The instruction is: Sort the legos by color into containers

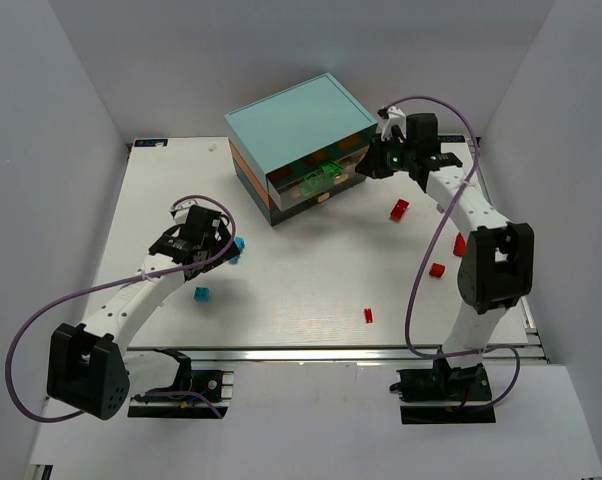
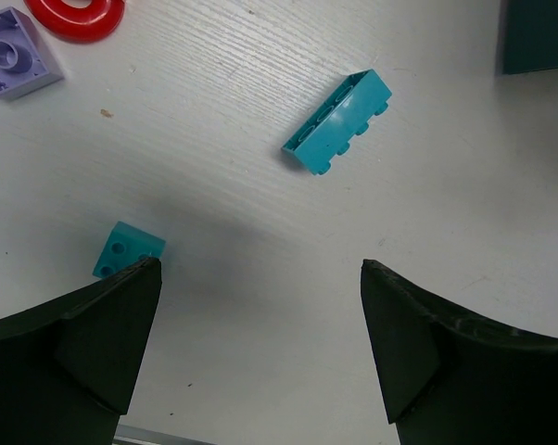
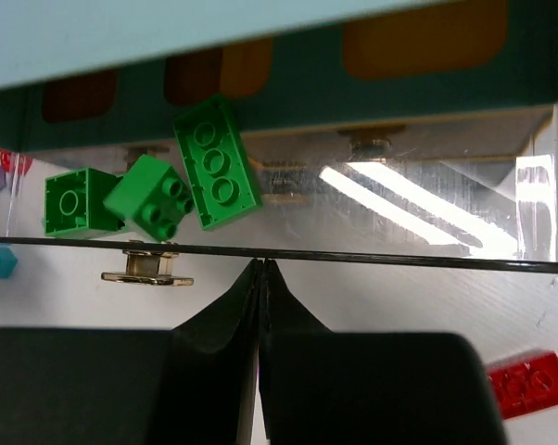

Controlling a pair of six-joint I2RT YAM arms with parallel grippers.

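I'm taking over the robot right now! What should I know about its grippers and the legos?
Left gripper: open, empty, over the table by two cyan bricks.
Right gripper: shut, holding nothing, tips at the front of the open clear drawer.
Done: three green bricks lie in that drawer.
Left: the cyan bricks, a lilac brick and several red bricks, all loose on the table.
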